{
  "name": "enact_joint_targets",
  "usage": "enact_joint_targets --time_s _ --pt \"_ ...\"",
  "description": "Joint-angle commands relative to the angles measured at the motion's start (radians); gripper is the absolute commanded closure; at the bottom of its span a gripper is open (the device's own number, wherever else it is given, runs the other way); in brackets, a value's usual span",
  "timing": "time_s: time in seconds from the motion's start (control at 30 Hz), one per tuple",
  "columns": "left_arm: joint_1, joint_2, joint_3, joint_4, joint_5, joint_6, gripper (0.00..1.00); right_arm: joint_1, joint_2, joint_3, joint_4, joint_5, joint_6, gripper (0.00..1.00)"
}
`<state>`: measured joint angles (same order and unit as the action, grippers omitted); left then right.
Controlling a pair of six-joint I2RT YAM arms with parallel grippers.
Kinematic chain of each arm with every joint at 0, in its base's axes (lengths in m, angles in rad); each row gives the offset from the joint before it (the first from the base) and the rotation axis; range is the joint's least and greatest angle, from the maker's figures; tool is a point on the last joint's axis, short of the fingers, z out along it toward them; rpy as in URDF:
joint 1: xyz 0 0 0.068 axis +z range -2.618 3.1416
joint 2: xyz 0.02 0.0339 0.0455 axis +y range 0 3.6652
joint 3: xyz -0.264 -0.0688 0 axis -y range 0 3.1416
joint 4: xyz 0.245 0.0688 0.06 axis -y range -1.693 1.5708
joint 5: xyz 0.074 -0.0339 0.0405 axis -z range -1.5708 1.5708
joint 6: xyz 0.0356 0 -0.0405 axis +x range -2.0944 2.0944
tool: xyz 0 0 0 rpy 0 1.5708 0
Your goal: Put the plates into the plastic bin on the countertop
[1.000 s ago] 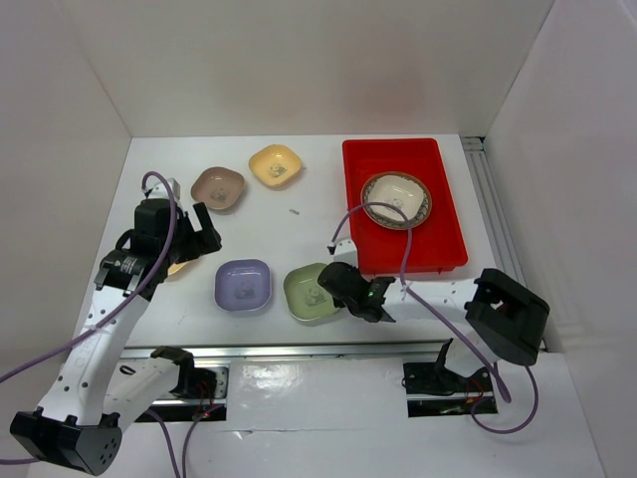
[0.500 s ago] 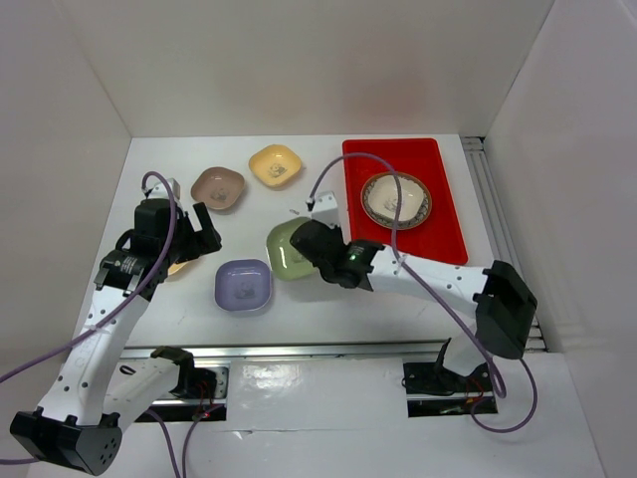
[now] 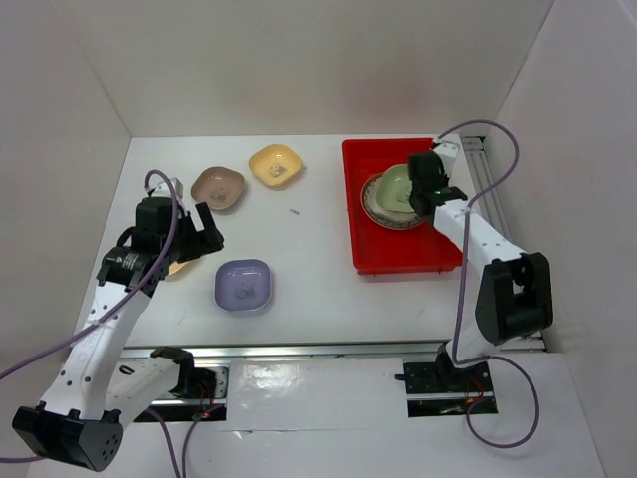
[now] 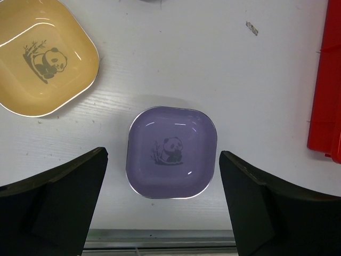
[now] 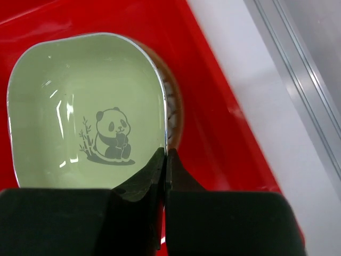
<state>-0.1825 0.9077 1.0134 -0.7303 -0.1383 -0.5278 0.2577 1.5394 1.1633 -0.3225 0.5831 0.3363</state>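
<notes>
The red plastic bin (image 3: 438, 249) stands at the right of the white countertop and holds the round patterned plate (image 3: 383, 214). My right gripper (image 3: 423, 189) is shut on the rim of a green dish (image 3: 395, 187), holding it over the round plate. In the right wrist view the jaws (image 5: 166, 160) pinch the green dish (image 5: 80, 106) at its right rim, inside the bin (image 5: 224, 122). My left gripper (image 3: 194, 234) is open and empty, above a lavender dish (image 4: 171, 152). A yellow dish (image 4: 42, 58) lies beside it, partly hidden under the left arm in the top view.
A lavender dish (image 3: 244, 285), a brown-pink dish (image 3: 218, 186) and a yellow dish (image 3: 275, 164) lie on the left half of the countertop. A small scrap (image 3: 296, 211) lies mid-table. A metal rail (image 3: 493, 199) runs along the bin's right side.
My right gripper has carried the green dish from the front of the table up and right into the bin, over the round plate. The left arm has not moved.
</notes>
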Motion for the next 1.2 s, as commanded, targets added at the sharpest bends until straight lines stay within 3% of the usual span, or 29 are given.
enact_joint_targets --time_s 0.0,0.27,0.3,0.33,0.37,0.43,0.47,0.5,0.57,0.67,0.77,0.87,0.97,1.17 --pt "0.020 0.008 0.002 0.035 0.032 0.002 0.00 -0.067 0.016 0.010 0.154 -0.162 -0.037 1.00" --pt "0.020 0.017 0.002 0.035 0.023 0.002 0.00 -0.164 0.154 0.055 0.204 -0.245 -0.039 1.00" --pt "0.020 0.028 0.002 0.035 0.023 0.002 0.00 -0.164 0.163 0.055 0.215 -0.256 -0.039 0.96" --pt "0.020 0.028 0.002 0.035 0.023 0.002 0.00 -0.164 0.172 0.055 0.227 -0.256 -0.030 0.85" --pt "0.020 0.028 0.002 0.035 0.032 0.002 0.00 -0.164 0.172 0.055 0.240 -0.288 -0.029 0.63" --pt "0.020 0.028 0.002 0.035 0.032 0.002 0.00 -0.153 0.172 0.036 0.272 -0.299 -0.029 0.39" --pt "0.020 0.028 -0.007 0.035 0.032 0.002 0.00 -0.153 0.159 0.027 0.290 -0.299 -0.043 0.16" --pt "0.020 0.028 -0.007 0.035 0.032 0.002 0.00 -0.135 0.130 0.027 0.301 -0.299 -0.043 0.00" --pt "0.020 0.028 -0.007 0.035 0.032 0.002 0.00 -0.103 0.096 0.018 0.310 -0.284 -0.075 0.00" --pt "0.020 0.028 -0.007 0.035 0.020 0.002 0.00 0.039 0.045 0.050 0.225 -0.253 -0.117 0.00" --pt "0.029 0.028 0.004 0.014 -0.053 -0.035 0.00 0.231 0.013 0.021 0.169 -0.273 -0.083 0.00" --pt "0.051 0.046 0.036 -0.065 -0.194 -0.122 0.00 0.424 -0.009 -0.092 0.259 -0.304 -0.022 0.00" --pt "0.106 0.072 0.065 -0.127 -0.308 -0.205 0.00 0.583 0.040 -0.122 0.321 -0.292 0.018 0.00" --pt "0.271 0.072 0.065 -0.116 -0.233 -0.204 0.00 0.709 0.256 -0.036 0.339 -0.295 0.038 0.03"
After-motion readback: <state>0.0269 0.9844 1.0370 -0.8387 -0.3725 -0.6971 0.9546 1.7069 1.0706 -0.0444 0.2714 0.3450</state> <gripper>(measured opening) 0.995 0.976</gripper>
